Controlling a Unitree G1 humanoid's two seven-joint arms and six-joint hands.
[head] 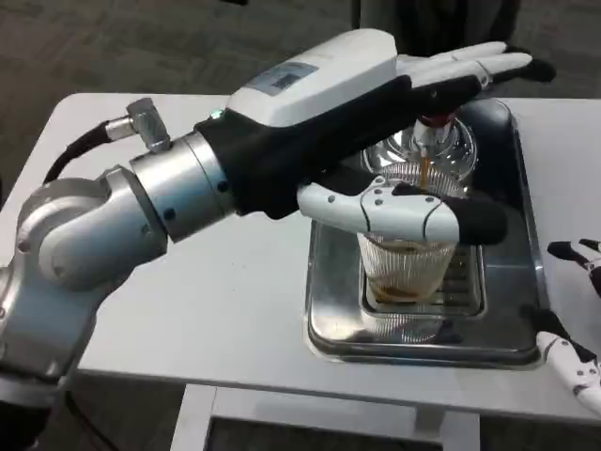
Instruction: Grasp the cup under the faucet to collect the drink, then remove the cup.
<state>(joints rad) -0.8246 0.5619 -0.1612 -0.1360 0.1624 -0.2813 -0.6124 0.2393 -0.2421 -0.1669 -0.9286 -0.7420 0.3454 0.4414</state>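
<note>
A clear ribbed cup stands on the drip grid of a steel tray, under the faucet of a glass dispenser. A thin brown stream falls into it and a little brown drink lies at its bottom. My left hand reaches in from the left and is open high above the cup, not gripping it. Its thumb is held above the cup, hiding part of its near side, while its fingers stretch straight past the far side, hiding the dispenser's top. My right hand is held up near the table's right edge, fingers apart, holding nothing.
The tray fills the right middle of the white table, its raised rim close around the cup. My left forearm crosses the table's left half. The front table edge runs just below the tray.
</note>
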